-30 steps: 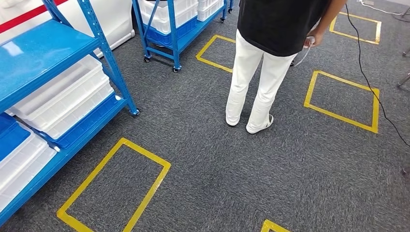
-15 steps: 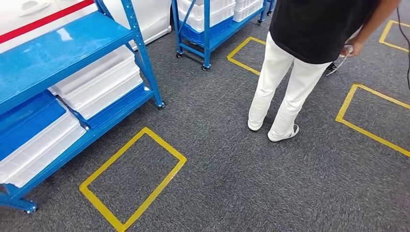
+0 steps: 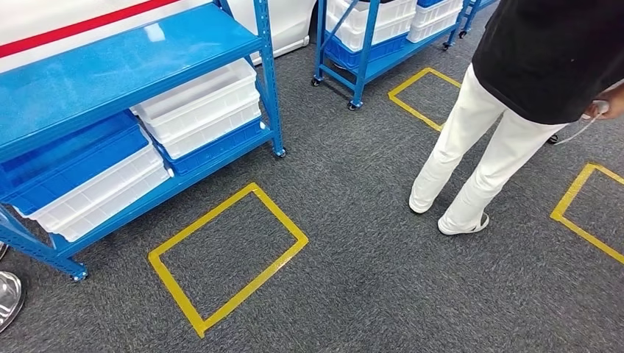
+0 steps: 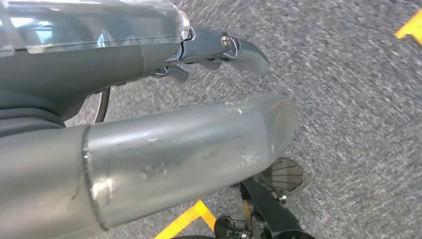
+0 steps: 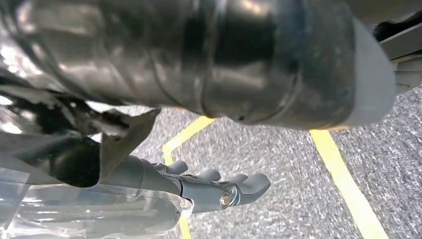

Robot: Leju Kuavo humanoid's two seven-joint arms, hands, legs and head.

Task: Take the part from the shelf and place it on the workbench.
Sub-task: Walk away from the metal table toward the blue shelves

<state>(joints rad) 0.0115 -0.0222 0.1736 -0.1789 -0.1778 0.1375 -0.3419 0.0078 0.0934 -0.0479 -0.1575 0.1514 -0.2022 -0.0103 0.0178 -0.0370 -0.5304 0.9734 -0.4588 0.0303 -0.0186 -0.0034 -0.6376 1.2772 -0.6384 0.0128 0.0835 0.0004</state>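
A blue metal shelf [image 3: 125, 62] stands at the left of the head view, its lower level packed with white bins [image 3: 199, 103] and blue bins [image 3: 70, 158]. I cannot pick out the part among them. My left hand [image 4: 139, 64] hangs over grey carpet with its fingers [image 4: 239, 50] stretched out, apart from the thumb [image 4: 189, 144], holding nothing. My right hand [image 5: 164, 184] also hangs over the carpet, fingers [image 5: 239, 186] apart from the thumb [image 5: 224, 64] and empty. The round silver base of a post shows at the lower left edge.
A person in white trousers [image 3: 478, 158] stands on the carpet at the right. A yellow tape rectangle [image 3: 228, 257] marks the floor in front of the shelf, with others at the right [image 3: 581, 217]. A second wheeled blue rack [image 3: 368, 44] with bins stands behind.
The whole head view has swung left: the shelf now takes up more of the picture and the person sits further right. Both hands stay empty.
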